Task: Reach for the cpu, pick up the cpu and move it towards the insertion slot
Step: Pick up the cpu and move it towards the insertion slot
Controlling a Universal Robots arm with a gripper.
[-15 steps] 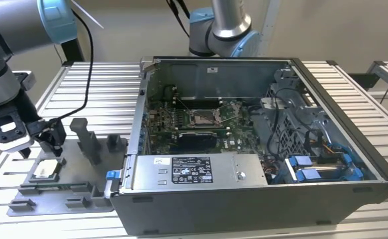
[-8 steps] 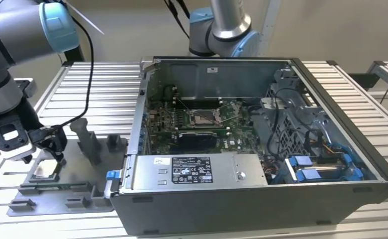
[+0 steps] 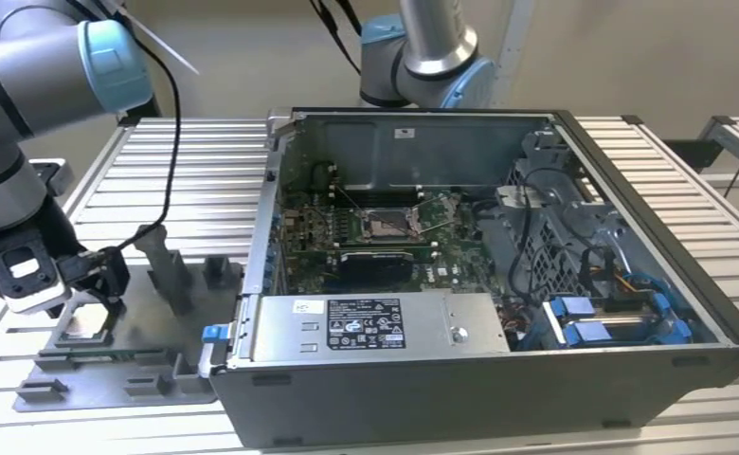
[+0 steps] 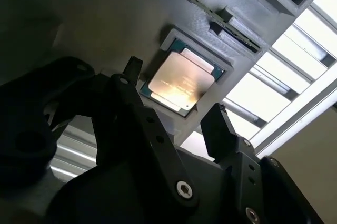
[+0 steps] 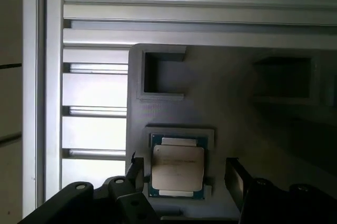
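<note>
One black gripper [image 5: 184, 172] hangs released, jaws spread, above the grey plastic fixture [image 5: 237, 113]; the small silvery square cpu [image 5: 177, 167] lies flat in the fixture's recess, centred between the jaws.

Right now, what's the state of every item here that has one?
cpu: lying flat in its recess on the grey fixture, not gripped.
hand: open, one finger on each side of the cpu.
insertion slot: dark centre showing, no cpu in it.
computer case: lying on its side, open, board exposed.
grey fixture: flat on the table beside the case.
</note>
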